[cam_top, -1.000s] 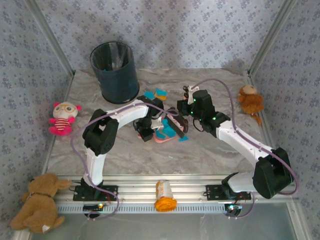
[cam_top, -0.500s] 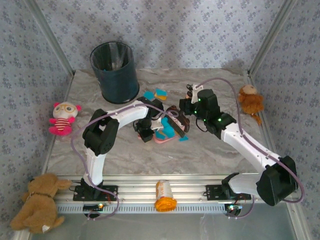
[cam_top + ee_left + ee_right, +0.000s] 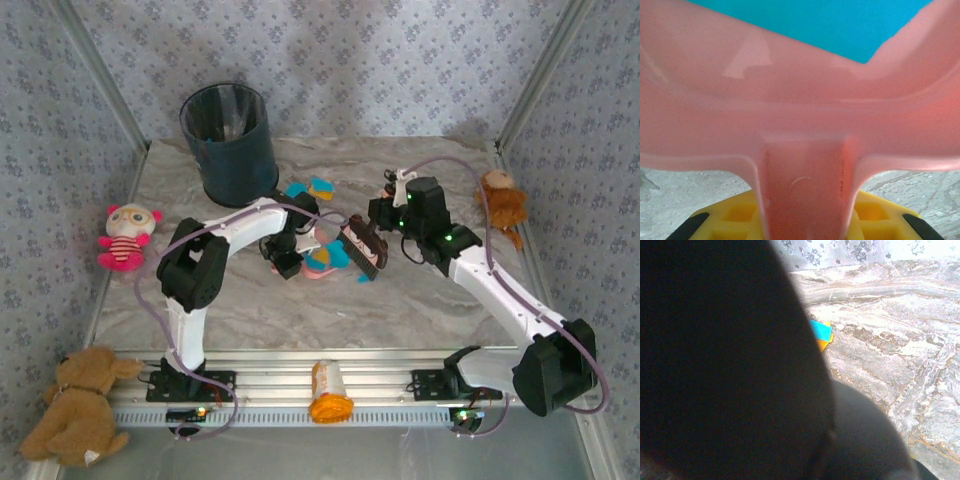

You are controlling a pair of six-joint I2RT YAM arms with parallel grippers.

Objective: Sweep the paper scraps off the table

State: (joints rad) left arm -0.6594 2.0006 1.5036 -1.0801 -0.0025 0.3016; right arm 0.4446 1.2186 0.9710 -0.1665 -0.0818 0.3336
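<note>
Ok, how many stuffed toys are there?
3: a pink doll left of the table, a brown teddy bear at its near left corner, a brown plush at its far right edge. Others may be hidden.

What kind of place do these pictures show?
Probably a robot test booth, not a home: a marble-patterned table boxed in by wallpapered panels, with plush toys staged at its edges.

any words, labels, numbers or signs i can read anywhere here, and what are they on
No text can be read in these pictures.
orange bottle: its pale label is too small and blurred to read.
pink dustpan: only a faint curved moulding mark on the handle, no letters.
dark brush: no lettering visible.
</note>
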